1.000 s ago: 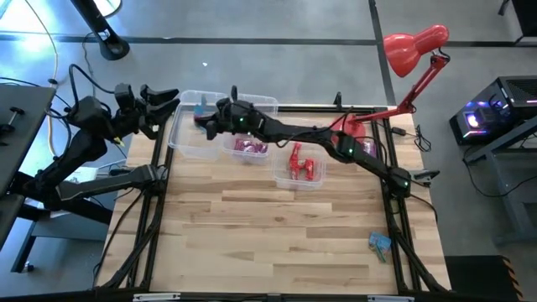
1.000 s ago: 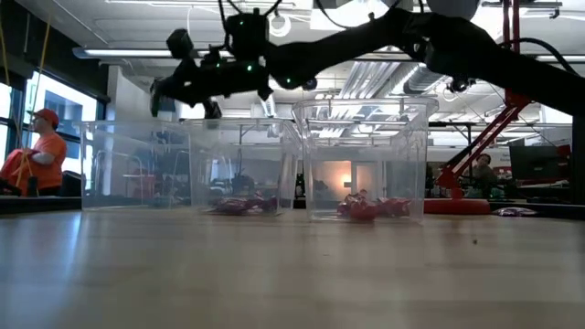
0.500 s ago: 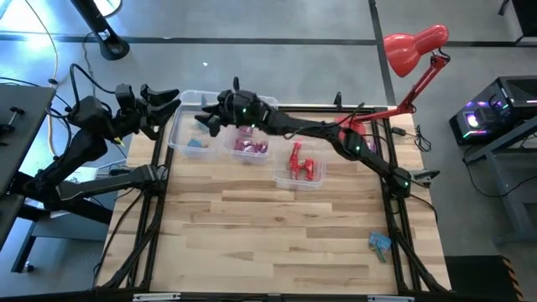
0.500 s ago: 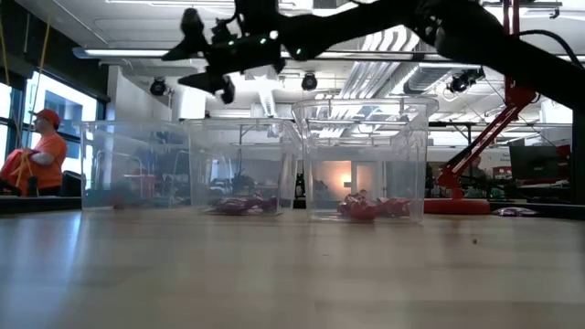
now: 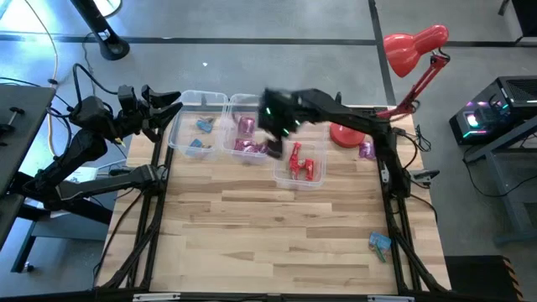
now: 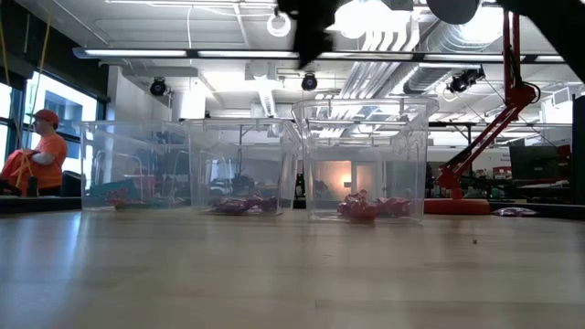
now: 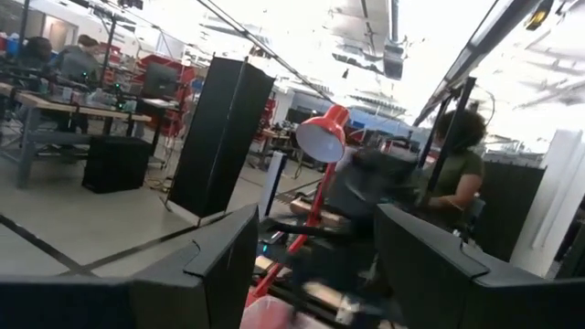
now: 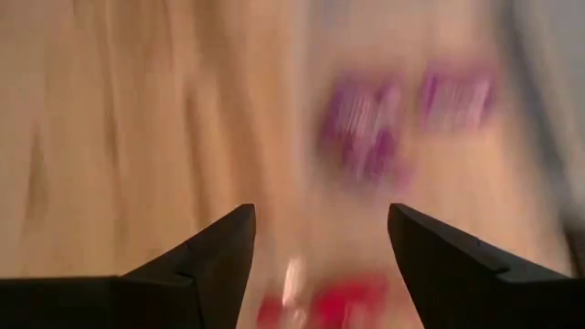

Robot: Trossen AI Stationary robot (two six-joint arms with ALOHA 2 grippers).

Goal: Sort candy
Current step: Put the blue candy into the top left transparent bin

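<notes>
Three clear bins stand in a row at the table's far side. The left bin [image 5: 178, 126] holds light blue candy [image 5: 200, 134], the middle bin [image 5: 237, 105] purple-pink candy [image 5: 247, 138], the right bin [image 5: 284, 178] red candy [image 5: 302, 164]. My right gripper [image 5: 270, 126] hangs open and blurred above the middle and right bins; its wrist view shows nothing between the fingers [image 8: 320, 215], with purple candy [image 8: 402, 114] below. My left gripper [image 5: 170, 105] waits open beyond the table's far left corner, beside the left bin.
A blue candy [image 5: 379, 242] lies loose near the table's right near corner. A purple candy [image 5: 367, 149] lies by the base of the red desk lamp [image 5: 415, 46] at the far right. A person in orange [image 6: 37, 151] stands beyond the table.
My right gripper, which hung over the left bin with a blue candy, has opened and let it go; the candy now lies in that bin. The gripper has then swung quickly toward the table's right, to the middle bin's right edge.
</notes>
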